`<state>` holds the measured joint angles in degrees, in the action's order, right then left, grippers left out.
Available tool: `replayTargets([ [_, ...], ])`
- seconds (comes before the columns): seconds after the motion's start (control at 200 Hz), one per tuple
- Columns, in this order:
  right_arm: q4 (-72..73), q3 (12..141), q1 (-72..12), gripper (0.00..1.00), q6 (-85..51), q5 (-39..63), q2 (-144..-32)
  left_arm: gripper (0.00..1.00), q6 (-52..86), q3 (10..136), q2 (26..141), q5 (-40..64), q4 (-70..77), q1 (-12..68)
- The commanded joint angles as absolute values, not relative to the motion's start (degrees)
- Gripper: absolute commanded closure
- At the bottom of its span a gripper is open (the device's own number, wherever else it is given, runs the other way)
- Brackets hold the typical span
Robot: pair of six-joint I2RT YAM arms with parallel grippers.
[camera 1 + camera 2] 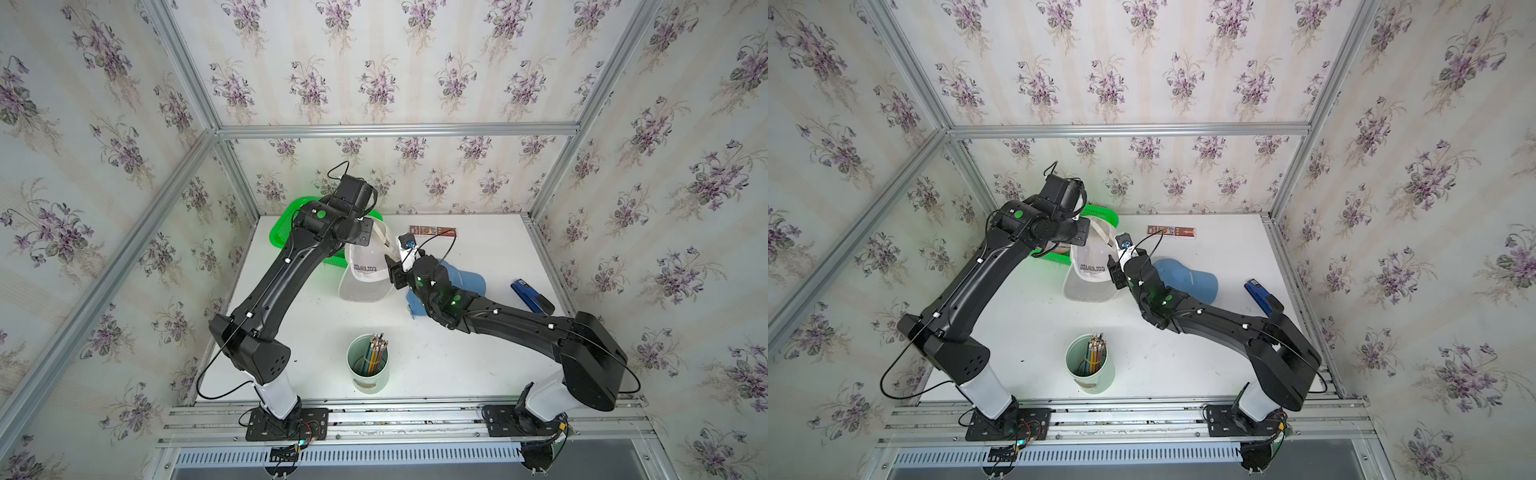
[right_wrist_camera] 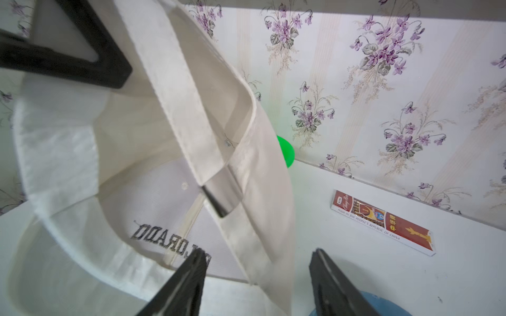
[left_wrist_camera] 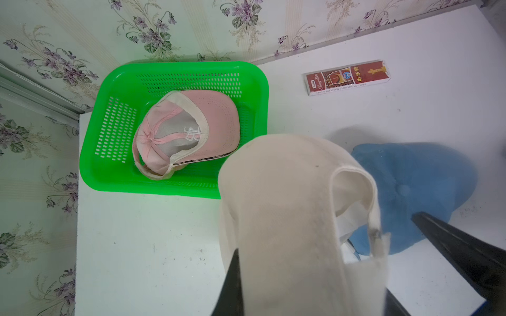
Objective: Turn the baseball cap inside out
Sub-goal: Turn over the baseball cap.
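hanging beside the green basket (image 1: 282, 232) at the table's (image 1: 457, 353) far left corner, the white baseball cap (image 1: 365, 270) is pinched by its back fabric in the closed left gripper (image 3: 301, 287); the right gripper (image 2: 258, 253), jaws apart, straddles its strap edge.

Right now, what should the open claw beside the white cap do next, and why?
Probably close the right gripper on the back band of the white cap: its jaws stand open with the band hanging between them, while the left gripper holds the cap up.
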<state>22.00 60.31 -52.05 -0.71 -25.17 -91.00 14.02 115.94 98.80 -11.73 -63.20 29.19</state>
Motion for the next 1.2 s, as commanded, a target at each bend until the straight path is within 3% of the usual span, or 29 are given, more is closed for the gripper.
replayTargets([
  [0.0, 21.8, 63.21, -51.94, 0.34, 1.18, -30.04, -93.27, 1.0, 14.24, 115.07, 97.94, -10.8, -61.9, 29.27],
  [0.175, 19.97, 69.91, -50.95, 0.38, 4.11, -30.81, -97.86, 1.0, 13.88, 113.5, 97.33, -10.64, -61.7, 29.31],
  [0.3, 19.15, 72.48, -50.23, 0.7, 4.92, -27.7, -99.05, 1.0, 13.2, 113.12, 97.12, -10.66, -61.52, 29.28],
  [0.37, 19.16, 72.67, -49.93, 0.78, 4.75, -26.54, -98.5, 1.0, 12.86, 112.98, 97.06, -11.47, -61.79, 29.18],
  [0.555, 17.9, 72.47, -48.56, 0.9, 3.81, -23.05, -96.84, 1.0, 12.88, 110.97, 95.86, -12.4, -60.3, 28.59],
  [0.829, 16.25, 72.22, -47.11, 0.98, 0.27, -16.35, -94.61, 1.0, 11.66, 109.63, 95.53, -13.35, -59.42, 28.54],
  [0.874, 15.63, 73.03, -47.11, 0.98, -0.97, -16.06, -94.33, 0.85, 11.12, 109.09, 95.51, -13.36, -58.19, 28.55],
  [0.984, 12.88, 76.57, -47.24, 0.98, -5.05, -15.22, -94.89, 0.65, 10.42, 107.51, 95.69, -12.84, -55.46, 28.55],
  [1.124, 6.29, 83.34, -47.4, 0.99, -8.62, -19.91, -97.41, 0.57, 10.24, 106.85, 95.76, -11.9, -54.71, 28.47],
  [1.199, 4.02, 86.04, -47.37, 0.99, -9.61, -20.91, -98.5, 0.46, 10.1, 106.07, 95.45, -12.95, -54.65, 28.26],
])
